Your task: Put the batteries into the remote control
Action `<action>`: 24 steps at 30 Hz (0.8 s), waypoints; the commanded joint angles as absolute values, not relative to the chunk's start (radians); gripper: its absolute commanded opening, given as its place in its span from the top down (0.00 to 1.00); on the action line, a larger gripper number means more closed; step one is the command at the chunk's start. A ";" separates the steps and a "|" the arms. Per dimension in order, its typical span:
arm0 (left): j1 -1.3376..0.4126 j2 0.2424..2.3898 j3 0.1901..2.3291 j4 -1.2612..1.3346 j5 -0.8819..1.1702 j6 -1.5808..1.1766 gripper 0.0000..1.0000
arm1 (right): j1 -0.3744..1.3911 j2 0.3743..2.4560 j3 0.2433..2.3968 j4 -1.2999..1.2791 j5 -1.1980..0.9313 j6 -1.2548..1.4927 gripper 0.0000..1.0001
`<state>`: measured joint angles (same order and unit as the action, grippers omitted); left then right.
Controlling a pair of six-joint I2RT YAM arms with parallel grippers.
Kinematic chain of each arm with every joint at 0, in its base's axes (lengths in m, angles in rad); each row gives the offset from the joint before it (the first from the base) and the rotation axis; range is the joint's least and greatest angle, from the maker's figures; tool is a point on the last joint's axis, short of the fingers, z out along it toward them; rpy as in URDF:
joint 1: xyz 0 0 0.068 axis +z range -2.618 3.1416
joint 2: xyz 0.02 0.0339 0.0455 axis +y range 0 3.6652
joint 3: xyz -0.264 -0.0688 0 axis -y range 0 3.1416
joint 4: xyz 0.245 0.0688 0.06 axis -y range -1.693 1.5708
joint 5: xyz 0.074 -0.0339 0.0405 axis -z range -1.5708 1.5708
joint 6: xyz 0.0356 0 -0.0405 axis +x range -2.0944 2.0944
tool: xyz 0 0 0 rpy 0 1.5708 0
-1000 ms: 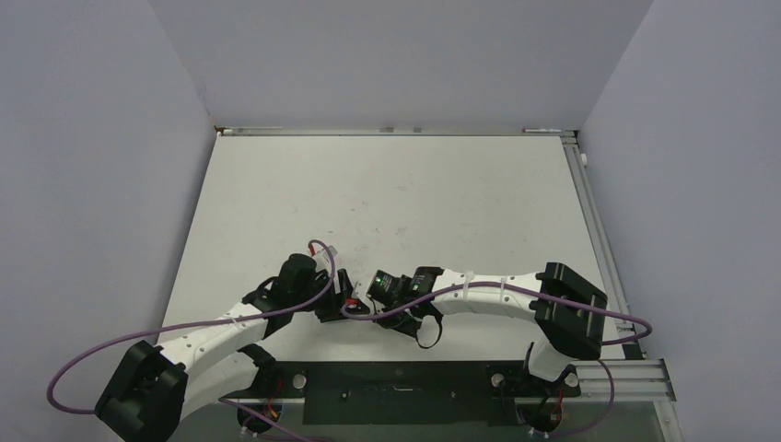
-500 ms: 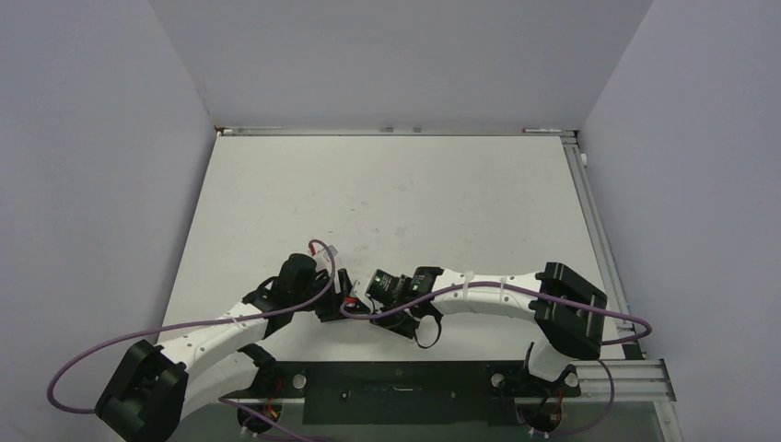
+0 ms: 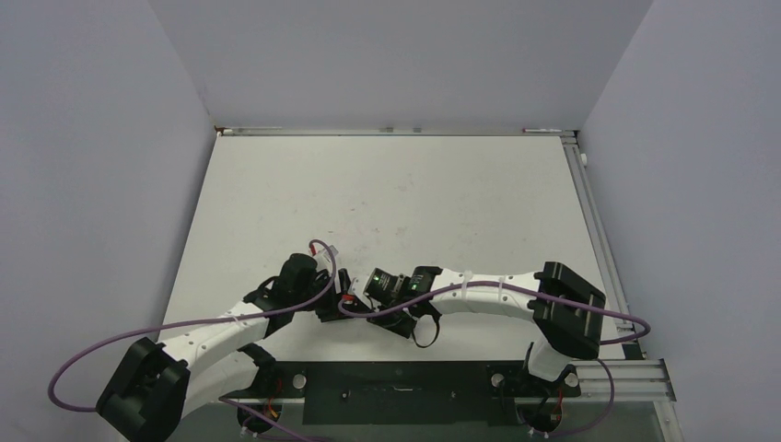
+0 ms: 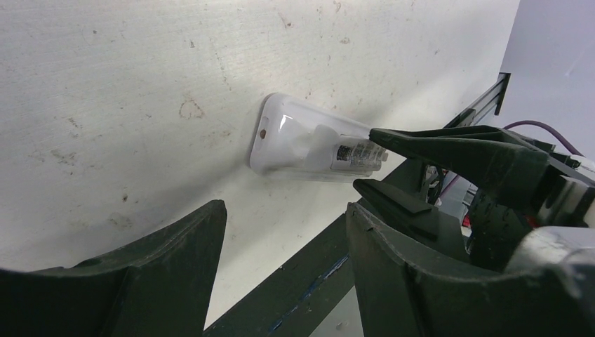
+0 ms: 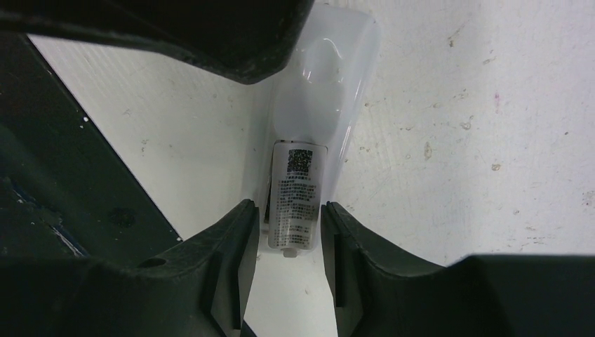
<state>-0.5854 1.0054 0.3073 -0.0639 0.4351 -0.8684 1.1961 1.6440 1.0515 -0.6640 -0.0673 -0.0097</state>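
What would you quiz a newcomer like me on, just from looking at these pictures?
1. What is printed on the label on the battery in the remote?
2. True or false: the left hand has its fingers wide apart.
3. Whose fingers sit either side of the labelled battery? A) left hand B) right hand C) neither
Key: 1 a square scan code with small print; 2 true; 3 B.

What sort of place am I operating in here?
Probably a lab robot test cell rather than a home: a scuffed white table boxed in by plain grey walls, with an aluminium rail running along its right edge.
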 commanded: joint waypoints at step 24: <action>-0.589 1.268 0.434 0.131 0.429 -0.815 0.50 | 1.163 1.326 0.904 -0.498 0.115 0.333 0.66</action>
